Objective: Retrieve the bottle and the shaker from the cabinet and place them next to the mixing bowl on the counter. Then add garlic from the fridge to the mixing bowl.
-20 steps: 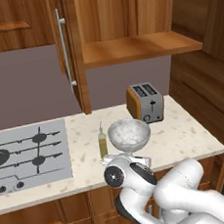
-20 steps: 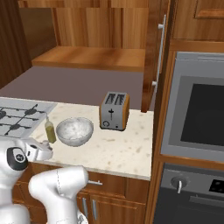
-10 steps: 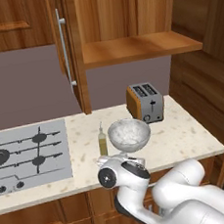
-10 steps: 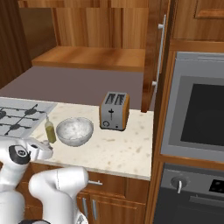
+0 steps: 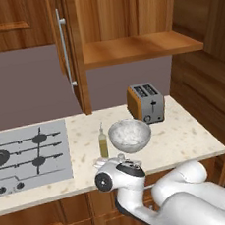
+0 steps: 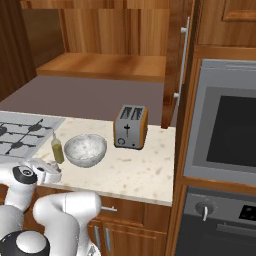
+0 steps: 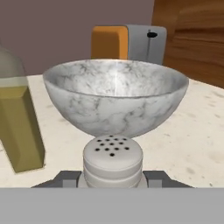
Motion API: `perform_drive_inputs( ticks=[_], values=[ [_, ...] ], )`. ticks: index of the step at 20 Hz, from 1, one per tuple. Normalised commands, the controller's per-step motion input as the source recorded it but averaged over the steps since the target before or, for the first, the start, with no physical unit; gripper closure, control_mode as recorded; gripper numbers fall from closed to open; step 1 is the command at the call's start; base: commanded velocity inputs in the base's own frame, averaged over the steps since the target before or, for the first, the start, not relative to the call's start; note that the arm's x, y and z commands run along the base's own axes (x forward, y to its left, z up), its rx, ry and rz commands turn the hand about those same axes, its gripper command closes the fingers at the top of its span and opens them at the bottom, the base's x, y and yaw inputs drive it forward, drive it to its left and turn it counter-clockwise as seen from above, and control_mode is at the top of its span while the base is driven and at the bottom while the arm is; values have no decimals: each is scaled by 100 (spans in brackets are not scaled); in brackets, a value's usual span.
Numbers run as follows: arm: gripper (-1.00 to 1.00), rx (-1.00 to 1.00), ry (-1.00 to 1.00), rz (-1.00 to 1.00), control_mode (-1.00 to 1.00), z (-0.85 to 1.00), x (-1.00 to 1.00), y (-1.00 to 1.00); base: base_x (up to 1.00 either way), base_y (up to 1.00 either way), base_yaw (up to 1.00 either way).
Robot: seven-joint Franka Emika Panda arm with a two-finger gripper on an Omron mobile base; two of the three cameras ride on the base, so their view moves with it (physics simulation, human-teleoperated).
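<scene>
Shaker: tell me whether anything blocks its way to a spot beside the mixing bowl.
Nothing visible does. The shaker sits between the gripper fingers, directly before the mixing bowl; the bottle stands off to one side.

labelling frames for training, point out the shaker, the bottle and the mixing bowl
shaker (image 7: 112, 152), hand view, perforated top
bottle (image 5: 103, 144), left base view, oil-filled body
mixing bowl (image 6: 85, 149), right base view, inside
</scene>
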Motion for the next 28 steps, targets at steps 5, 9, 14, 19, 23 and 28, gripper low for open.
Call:
perform_drive_inputs(
  ticks=[5,9,14,19,23,28],
  values=[
    [100,0,-6,0,-100,-25,22,0,0,0,0],
    [100,0,-6,0,-100,-21,18,0,0,0,0],
    [100,0,-6,0,-100,-20,13,-1,0,0,0],
    [100,0,-6,0,-100,-18,20,-4,0,0,0],
    [100,0,-10,0,-100,-18,23,-13,0,0,0],
    [100,0,-10,0,-100,-17,19,-9,0,0,0]
  ],
)
